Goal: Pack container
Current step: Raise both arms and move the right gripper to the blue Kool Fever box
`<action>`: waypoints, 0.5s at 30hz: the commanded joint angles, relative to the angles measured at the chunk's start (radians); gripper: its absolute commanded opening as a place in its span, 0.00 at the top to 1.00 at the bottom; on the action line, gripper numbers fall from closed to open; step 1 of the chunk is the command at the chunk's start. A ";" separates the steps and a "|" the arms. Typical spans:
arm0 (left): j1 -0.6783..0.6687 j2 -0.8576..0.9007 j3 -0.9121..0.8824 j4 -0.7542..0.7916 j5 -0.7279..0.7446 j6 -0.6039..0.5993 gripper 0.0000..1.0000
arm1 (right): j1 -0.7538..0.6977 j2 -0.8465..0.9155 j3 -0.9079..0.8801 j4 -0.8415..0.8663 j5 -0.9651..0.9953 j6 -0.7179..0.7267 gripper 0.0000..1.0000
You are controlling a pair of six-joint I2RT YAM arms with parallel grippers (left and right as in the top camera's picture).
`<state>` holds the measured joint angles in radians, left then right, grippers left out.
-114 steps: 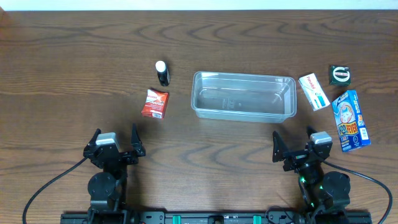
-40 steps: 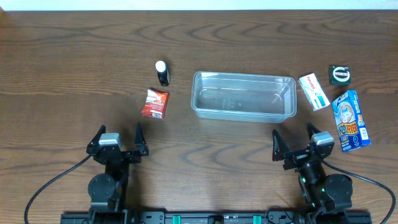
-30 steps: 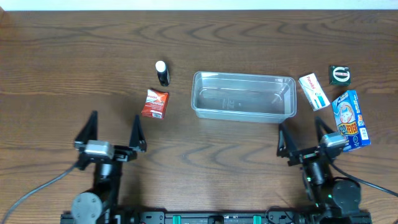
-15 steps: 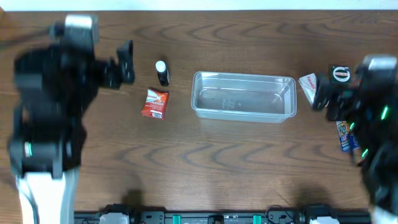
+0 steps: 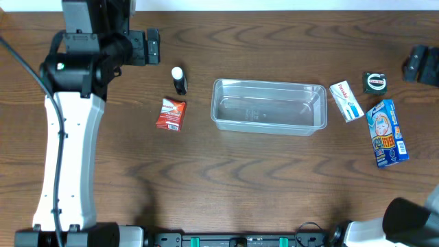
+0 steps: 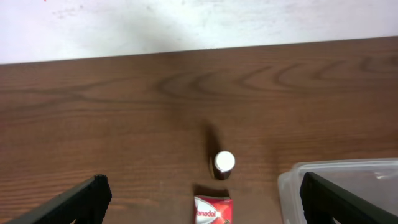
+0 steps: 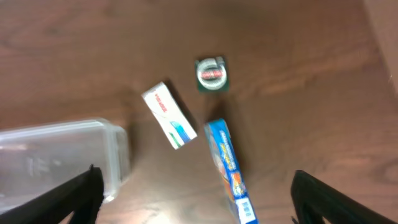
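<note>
While the container (image 5: 269, 106) sits empty, my left gripper (image 6: 202, 180) hangs open-fingered over the ten o'clock bottle (image 6: 224, 165), right gripper (image 7: 194, 173) likewise over the three o'clock blue carton (image 7: 229, 168), probably scouting picks.

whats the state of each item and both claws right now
Clear plastic rectangular container: upright, open-topped, empty.
Small black bottle with white cap: standing upright.
Red packet: lying flat, outside the container.
White rectangular box: lying flat, outside the container.
Blue carton: standing on its long narrow side, outside the container.
Dark green square item with round face: lying flat.
Left claw: open, empty.
Right claw: open, empty.
</note>
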<state>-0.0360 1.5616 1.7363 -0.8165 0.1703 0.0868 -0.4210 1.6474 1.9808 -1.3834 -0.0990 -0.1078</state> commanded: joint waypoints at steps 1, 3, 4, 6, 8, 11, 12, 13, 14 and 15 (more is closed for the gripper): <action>0.005 0.039 0.021 0.027 -0.025 0.015 0.02 | -0.029 -0.006 -0.067 -0.002 -0.026 -0.061 0.15; 0.005 0.069 0.021 0.048 -0.026 0.015 0.02 | -0.031 -0.007 -0.113 0.011 -0.027 -0.087 0.14; 0.005 0.087 0.021 0.057 -0.026 0.015 0.02 | -0.031 -0.007 -0.143 0.022 -0.035 -0.097 0.13; 0.005 0.117 0.021 0.069 -0.025 0.014 0.02 | -0.031 -0.007 -0.204 0.048 -0.040 -0.100 0.11; 0.005 0.148 0.021 0.074 -0.025 0.014 0.02 | -0.031 -0.007 -0.266 0.070 -0.040 -0.104 0.12; 0.006 0.193 0.021 0.082 -0.026 0.015 0.02 | -0.031 -0.007 -0.369 0.116 -0.040 -0.103 0.17; 0.007 0.206 0.021 0.086 -0.026 0.015 0.02 | -0.032 -0.007 -0.395 0.130 -0.040 -0.103 0.18; 0.008 0.219 0.021 0.092 -0.026 0.015 0.02 | -0.034 -0.007 -0.420 0.147 -0.040 -0.103 0.18; 0.009 0.231 0.021 0.100 -0.026 0.015 0.02 | -0.036 -0.007 -0.447 0.169 -0.039 -0.104 0.18; 0.012 0.242 0.021 0.109 -0.026 0.015 0.02 | -0.039 -0.007 -0.468 0.190 -0.031 -0.103 0.18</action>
<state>-0.0341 1.7813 1.7367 -0.7208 0.1501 0.0868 -0.4469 1.6512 1.5620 -1.2224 -0.1272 -0.1940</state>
